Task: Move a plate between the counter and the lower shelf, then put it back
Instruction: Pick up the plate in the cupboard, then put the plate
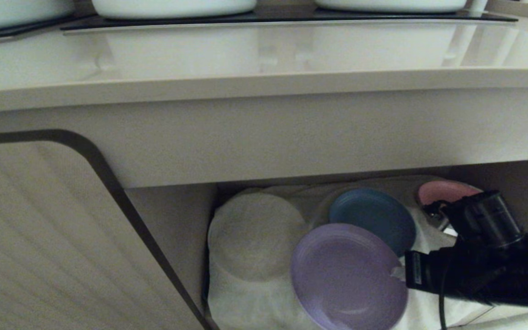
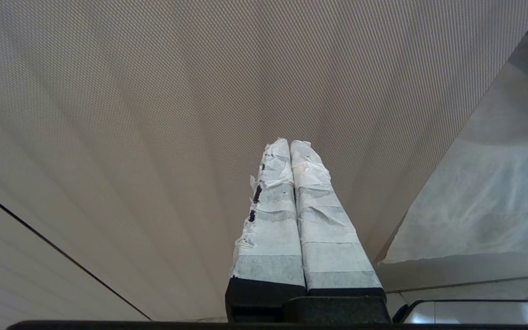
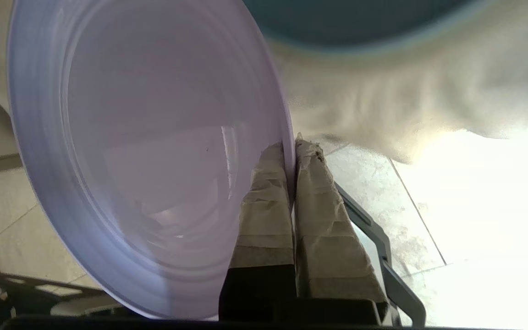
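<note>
Presently the plate [image 1: 344,275] is gripped by its rim in the closed right tool [image 3: 290,149], tilted at the front of the lower shelf [image 1: 255,238] beside a blue plate [image 1: 371,219], so a pull out from under the counter is judged to be called for next, while the left tool [image 2: 290,144] is kept closed and idle.

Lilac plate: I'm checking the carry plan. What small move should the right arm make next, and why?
Probably draw the plate out from under the counter before lifting. The right gripper is shut on its rim, it sits over the cloth beside the blue plate, and the counter overhangs.
</note>
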